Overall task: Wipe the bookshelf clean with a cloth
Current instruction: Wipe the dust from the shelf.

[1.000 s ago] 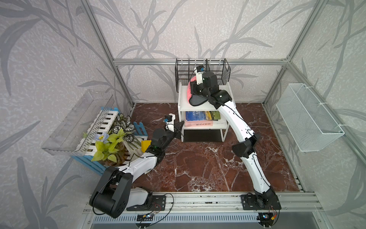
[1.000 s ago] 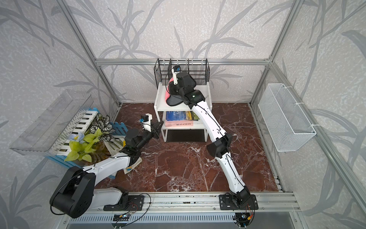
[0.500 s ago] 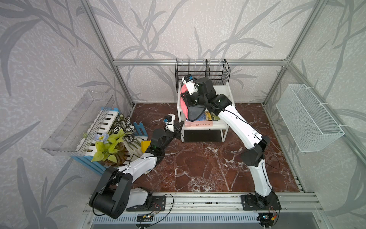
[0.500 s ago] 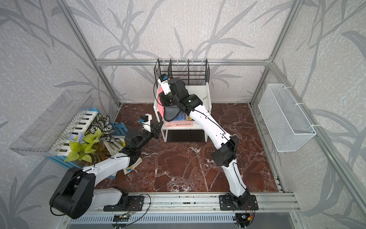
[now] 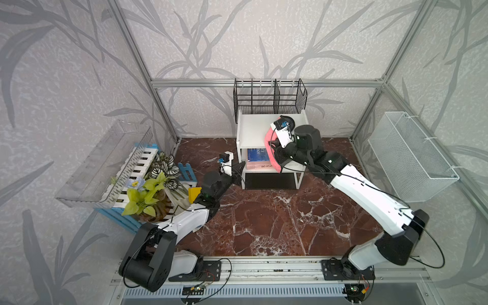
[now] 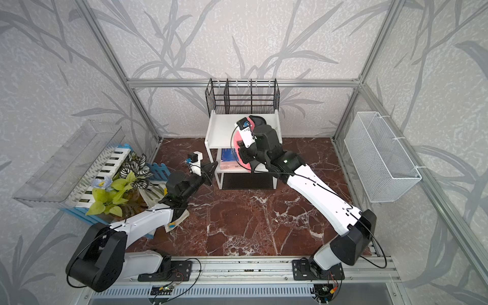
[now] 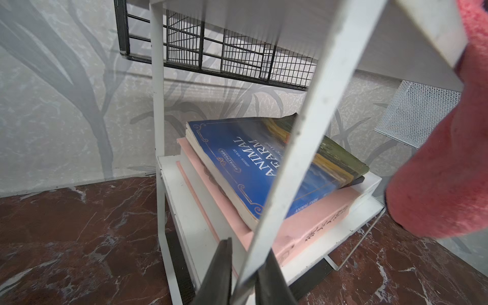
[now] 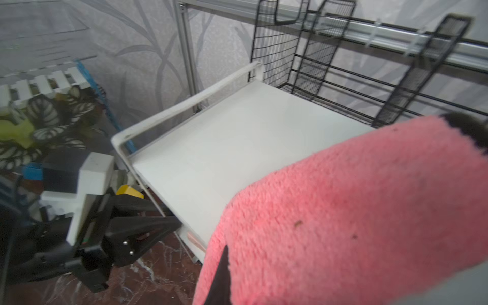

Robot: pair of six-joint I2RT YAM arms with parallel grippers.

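Observation:
The white bookshelf (image 5: 252, 129) (image 6: 221, 129) stands at the back centre. My left gripper (image 5: 241, 169) (image 6: 212, 166) is shut on its front left leg (image 7: 303, 148), with the jaws (image 7: 247, 253) pinching the thin bar low down. My right gripper (image 5: 274, 151) (image 6: 243, 155) is shut on the pink cloth (image 5: 268, 136) (image 6: 235, 137). The cloth lies over the right part of the top board (image 8: 237, 137) and hangs down past the front edge (image 7: 443, 171). It covers the right jaws, with only one dark finger (image 8: 224, 274) showing beside the cloth (image 8: 356, 198).
A black wire rack (image 5: 269, 100) sits at the back of the shelf top. Two books (image 5: 256, 155) (image 7: 250, 163) lie on the lower tier. A white mesh basket (image 5: 412, 155) hangs on the right wall. Plants and a blue-white fence (image 5: 148, 184) stand at the left, under a clear tray (image 5: 105, 163).
My right gripper has carried the cloth from the back left of the top board to its front edge, then rightward. The left gripper has stayed on the leg.

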